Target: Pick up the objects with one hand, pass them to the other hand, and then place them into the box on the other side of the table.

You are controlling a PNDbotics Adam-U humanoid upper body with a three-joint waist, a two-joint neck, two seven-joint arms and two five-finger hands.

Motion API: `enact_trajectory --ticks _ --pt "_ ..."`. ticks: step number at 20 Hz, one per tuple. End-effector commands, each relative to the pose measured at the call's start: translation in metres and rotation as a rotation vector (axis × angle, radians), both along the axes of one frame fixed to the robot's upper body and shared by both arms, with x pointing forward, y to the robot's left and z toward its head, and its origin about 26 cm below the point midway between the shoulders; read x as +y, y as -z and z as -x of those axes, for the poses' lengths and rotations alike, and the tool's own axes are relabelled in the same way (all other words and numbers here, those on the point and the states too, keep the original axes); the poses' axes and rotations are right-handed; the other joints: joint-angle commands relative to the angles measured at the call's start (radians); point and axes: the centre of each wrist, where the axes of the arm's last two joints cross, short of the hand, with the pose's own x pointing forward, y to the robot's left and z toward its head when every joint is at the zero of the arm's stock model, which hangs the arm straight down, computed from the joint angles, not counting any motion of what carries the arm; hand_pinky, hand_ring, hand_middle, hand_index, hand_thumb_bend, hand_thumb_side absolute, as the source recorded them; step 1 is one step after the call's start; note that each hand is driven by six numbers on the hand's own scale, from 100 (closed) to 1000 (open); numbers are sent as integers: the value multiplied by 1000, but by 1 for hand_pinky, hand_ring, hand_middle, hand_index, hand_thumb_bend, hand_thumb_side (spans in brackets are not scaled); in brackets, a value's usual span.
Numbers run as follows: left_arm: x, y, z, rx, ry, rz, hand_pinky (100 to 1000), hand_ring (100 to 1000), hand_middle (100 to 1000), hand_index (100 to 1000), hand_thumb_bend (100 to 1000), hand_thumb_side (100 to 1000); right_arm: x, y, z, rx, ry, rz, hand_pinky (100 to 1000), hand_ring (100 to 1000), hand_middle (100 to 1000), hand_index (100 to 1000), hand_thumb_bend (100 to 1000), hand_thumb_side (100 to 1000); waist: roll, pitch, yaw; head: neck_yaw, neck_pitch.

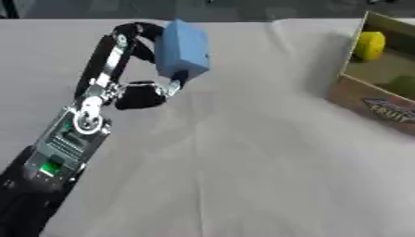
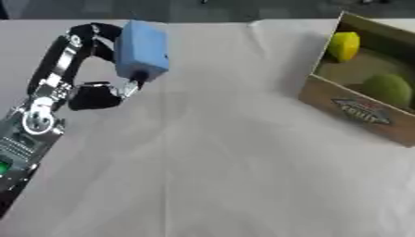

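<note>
Fingers [image 1: 134,30] of the left hand [image 1: 138,60] are curled round a light blue block [image 1: 181,48], with the thumb tip pressed against the block's lower edge, so the block is clamped and held up off the tabletop [image 1: 243,162]. That block is a cube, standing roughly upright in the grasp with one face turned toward the cardboard box [image 2: 356,111]. It is well apart from the box, on the box's left as the head camera sees it, with a stretch of pale cloth-covered tabletop between them. Behind the hand, the black and silver left forearm runs down toward the lower left corner of both views. Inside the box lie a yellow object [image 2: 343,45] at the far end and a rounded green object [image 2: 387,89] nearer the printed front wall; the two are apart from each other. No right hand shows in either view.
</note>
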Motion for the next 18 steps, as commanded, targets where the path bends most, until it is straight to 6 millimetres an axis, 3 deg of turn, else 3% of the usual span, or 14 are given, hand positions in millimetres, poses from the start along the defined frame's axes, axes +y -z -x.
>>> enact_trajectory --ticks 1,7,18 --pt "-2 -4 -1 -44 1 -2 660 521 403 486 100 100 13 -9 2 -38 -38 67 923 836 868 877 225 215 -19 -43 -5 6 8" --pt "-4 6 -5 -48 1 31 661 522 405 487 100 100 44 -11 -12 -49 -99 149 916 859 866 870 311 256 -33 -50 -24 23 17" --pt "-11 12 -6 -107 8 59 663 524 408 488 100 100 91 -14 -25 -81 -152 298 915 860 865 874 343 321 -35 -54 -29 21 19"
